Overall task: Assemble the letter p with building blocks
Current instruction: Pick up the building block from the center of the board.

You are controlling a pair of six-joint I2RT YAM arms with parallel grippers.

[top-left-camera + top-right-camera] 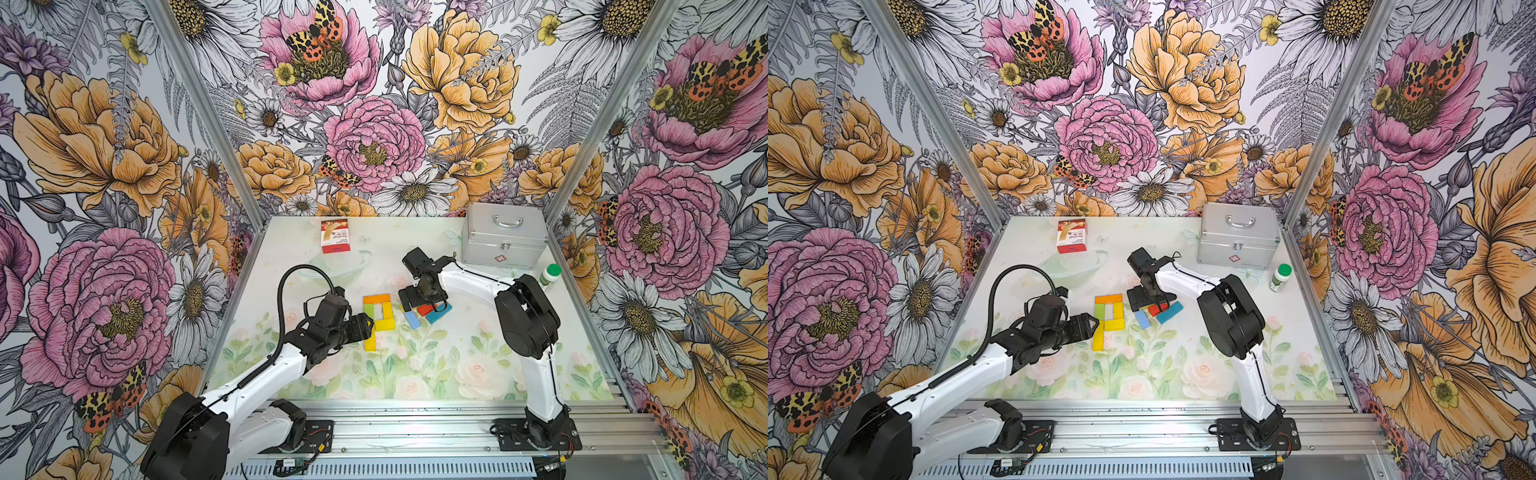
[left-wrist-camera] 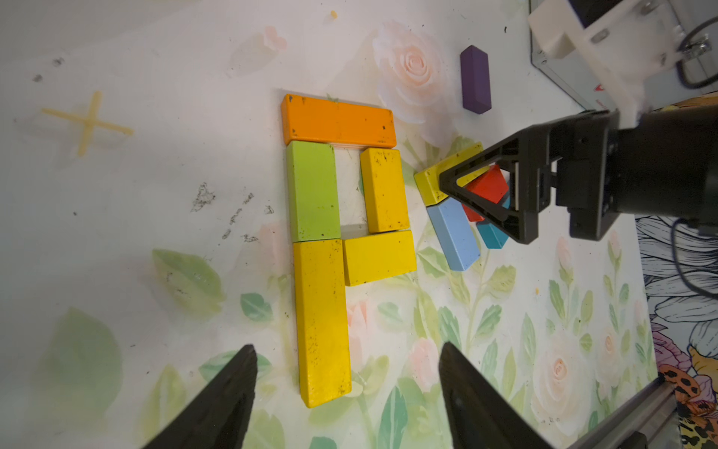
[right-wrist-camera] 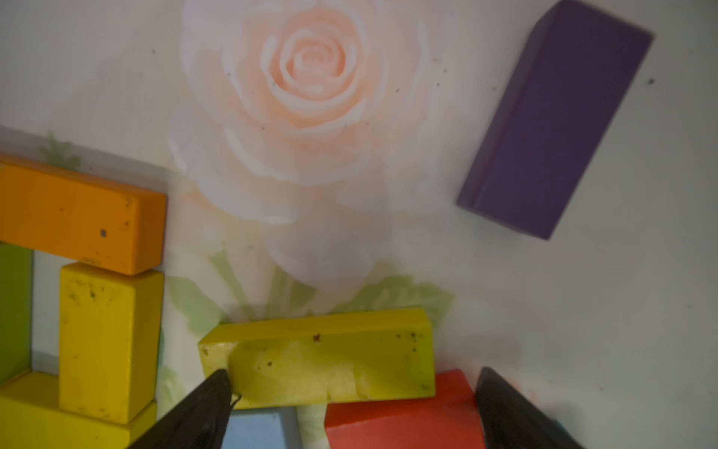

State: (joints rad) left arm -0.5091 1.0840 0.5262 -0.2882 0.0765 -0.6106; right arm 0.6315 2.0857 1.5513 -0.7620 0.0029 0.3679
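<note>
- Squarely mid-table, five building blocks (image 1: pixel 371 340) lie flat and edge to edge in the shape of a P. An orange block (image 2: pixel 338 121) runs across the top. A green block (image 2: pixel 314 190) and a long yellow block (image 2: pixel 321 322) line up as the stem. A short yellow block (image 2: pixel 384 190) and a wider yellow block (image 2: pixel 379 256) close the loop.
- Just beside the loop sits a loose heap: a lime-yellow block (image 2: pixel 427 182) overlapping a red block (image 2: pixel 487 186) and a light blue block (image 2: pixel 454 237), with a teal block (image 2: pixel 492 235) partly hidden behind a claw.
- A purple block (image 2: pixel 475 79) lies alone, apart from both heap and letter.
- The right claw (image 3: pixel 351 373) hangs over the heap with its jaws wide apart. One fingertip is at the lime-yellow block's corner and the other stands clear past the red block, so nothing is clamped.
- The left claw (image 2: pixel 347 348) points at the foot of the stem. Its jaws stand apart on either side of the long yellow block, with a gap on each side, holding nothing.
- At the back of the flowered table (image 1: pixel 457 374) stand a red-and-white card box (image 1: pixel 335 236) and a silver case (image 1: pixel 503 237). A green-capped white bottle (image 1: pixel 550 276) stands near the case.
</note>
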